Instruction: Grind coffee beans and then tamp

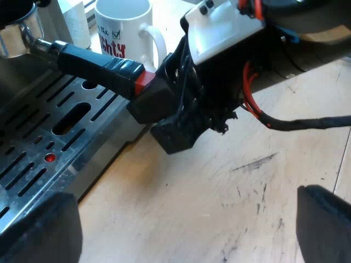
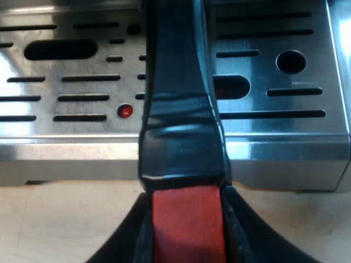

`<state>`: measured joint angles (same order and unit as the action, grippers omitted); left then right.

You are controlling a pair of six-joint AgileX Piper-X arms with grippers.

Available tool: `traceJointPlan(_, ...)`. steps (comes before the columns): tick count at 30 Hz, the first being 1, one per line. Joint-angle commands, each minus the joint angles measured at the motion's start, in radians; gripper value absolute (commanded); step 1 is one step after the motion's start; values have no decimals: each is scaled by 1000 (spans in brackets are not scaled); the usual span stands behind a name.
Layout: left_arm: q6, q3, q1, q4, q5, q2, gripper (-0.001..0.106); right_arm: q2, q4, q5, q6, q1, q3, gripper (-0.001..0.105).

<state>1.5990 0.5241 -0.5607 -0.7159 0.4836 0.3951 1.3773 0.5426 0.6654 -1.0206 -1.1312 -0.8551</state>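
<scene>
Left wrist view: left gripper (image 1: 186, 233), fingers spread wide and holding nothing, over the table (image 1: 247, 181) beside the drip tray (image 1: 38, 148) edge; one mug (image 1: 123, 30), one holder (image 1: 93, 60). Right wrist view: right gripper (image 2: 186, 235) clamps the holder's red end above the tray's rim.

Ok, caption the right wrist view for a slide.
Right gripper shut on the handle at its red end, over the drip tray.

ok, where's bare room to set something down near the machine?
Free: the bare wooden table beside the drip tray, under the open left end effector. Crowded: around the handle, clamped at its red end by the right end effector at the tray's edge, with the mug close by.
</scene>
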Motion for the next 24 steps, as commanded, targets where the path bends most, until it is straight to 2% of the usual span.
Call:
traceJointPlan(1, -4, 3, -6, 3, 7, -1, 80, -18, 40, 17, 18, -36, -7, 0)
traceJointPlan(6, -4, 3, -6, 3, 7, -1, 80, -18, 89, 84, 125, -73, -7, 0)
traceJointPlan(13, -4, 3, -6, 3, 7, -1, 80, -18, 135, 95, 135, -102, -7, 0)
traceJointPlan(18, -4, 3, -6, -6, 7, -1, 80, -21, 150, 150, 178, -142, -7, 0)
traceJointPlan(24, -4, 3, -6, -28, 7, -1, 80, -21, 180, 163, 181, -184, -7, 0)
